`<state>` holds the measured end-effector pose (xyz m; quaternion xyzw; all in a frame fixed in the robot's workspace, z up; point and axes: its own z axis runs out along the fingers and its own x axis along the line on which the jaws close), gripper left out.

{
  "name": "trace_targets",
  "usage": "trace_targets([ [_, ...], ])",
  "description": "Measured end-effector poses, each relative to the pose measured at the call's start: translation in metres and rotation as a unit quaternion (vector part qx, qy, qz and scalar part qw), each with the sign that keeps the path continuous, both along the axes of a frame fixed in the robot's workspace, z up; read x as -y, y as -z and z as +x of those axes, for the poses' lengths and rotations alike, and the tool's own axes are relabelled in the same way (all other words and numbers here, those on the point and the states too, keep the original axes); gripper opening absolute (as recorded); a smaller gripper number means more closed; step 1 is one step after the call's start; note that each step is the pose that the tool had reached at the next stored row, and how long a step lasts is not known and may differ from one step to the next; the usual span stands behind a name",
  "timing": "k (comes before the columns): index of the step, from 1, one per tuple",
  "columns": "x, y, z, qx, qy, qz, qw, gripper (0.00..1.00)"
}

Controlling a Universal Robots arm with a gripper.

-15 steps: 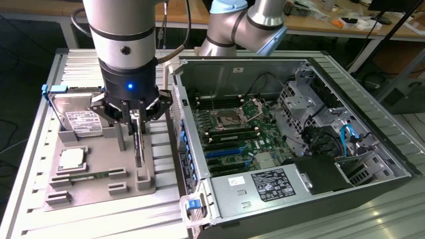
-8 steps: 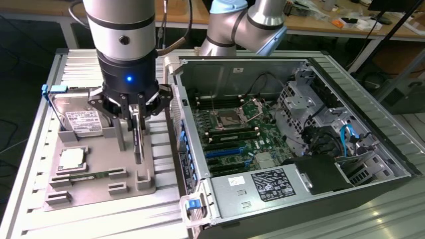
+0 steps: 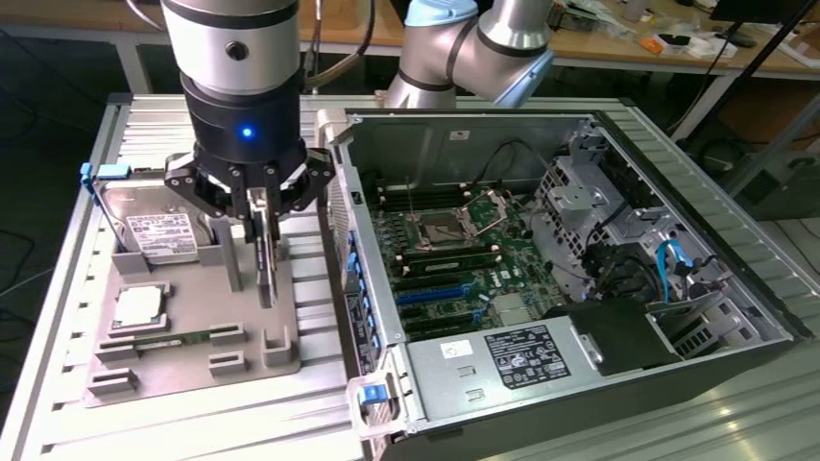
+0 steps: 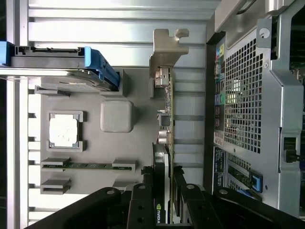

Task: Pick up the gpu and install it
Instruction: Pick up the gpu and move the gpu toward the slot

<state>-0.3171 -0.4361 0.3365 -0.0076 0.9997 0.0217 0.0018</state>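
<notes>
The gpu stands on its long edge over the grey tray, a thin dark card seen edge-on, just beside the tray's square post and close to the outer wall of the open computer case. In the wrist view the gpu runs straight out from the gripper, with its silvery bracket at the far end. The gripper comes down on it from above, and the fingers are closed on the card, one on each flat face, pinching it near the middle of its length. Whether its lower edge has left the tray's cradle I cannot tell. The step in hand looks like the pick-up, and it calls for a straight vertical lift with the card kept upright. Though the grip sits near the middle, the bracket end may droop or twist, so slow motion and a firm, even pinch matter. The post and case wall leave little room sideways. The hard drive lies further back on the tray, which rests on the ribbed bench.
</notes>
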Motion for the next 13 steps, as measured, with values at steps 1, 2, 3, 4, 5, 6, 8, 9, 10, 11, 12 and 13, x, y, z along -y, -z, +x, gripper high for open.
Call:
trace_targets([
  [1,0.0000,-0.0032,0.000,0.0001,0.000,0.0000,1.0000,0.27],
  [2,0.0000,-0.0049,0.000,0.0000,0.000,0.0000,1.0000,0.27],
  [3,0.0000,-0.0066,0.000,0.0000,0.000,0.0000,1.0000,0.27],
  [4,0.0000,-0.0082,0.000,0.0000,0.000,0.0000,1.0000,0.27],
  [5,0.0000,-0.0095,0.000,0.0000,0.000,0.0000,1.0000,0.27],
  [6,0.0000,-0.0109,0.000,0.0000,0.000,0.0000,1.0000,0.27],
  [8,0.0000,-0.0141,0.000,0.0000,0.000,0.0000,1.0000,0.27],
  [9,0.0000,-0.0158,0.000,0.0000,0.000,0.0000,1.0000,0.27],
  [10,0.0000,-0.0176,0.000,0.0001,0.000,0.0001,1.0000,0.27],
  [11,0.0000,-0.0196,0.000,0.0001,0.000,0.0000,1.0000,0.27],
  [12,0.0000,-0.0238,0.000,0.0000,0.000,0.0000,1.0000,0.27],
  [13,0.0000,-0.0267,0.000,0.0000,0.000,0.0000,1.0000,0.27],
])
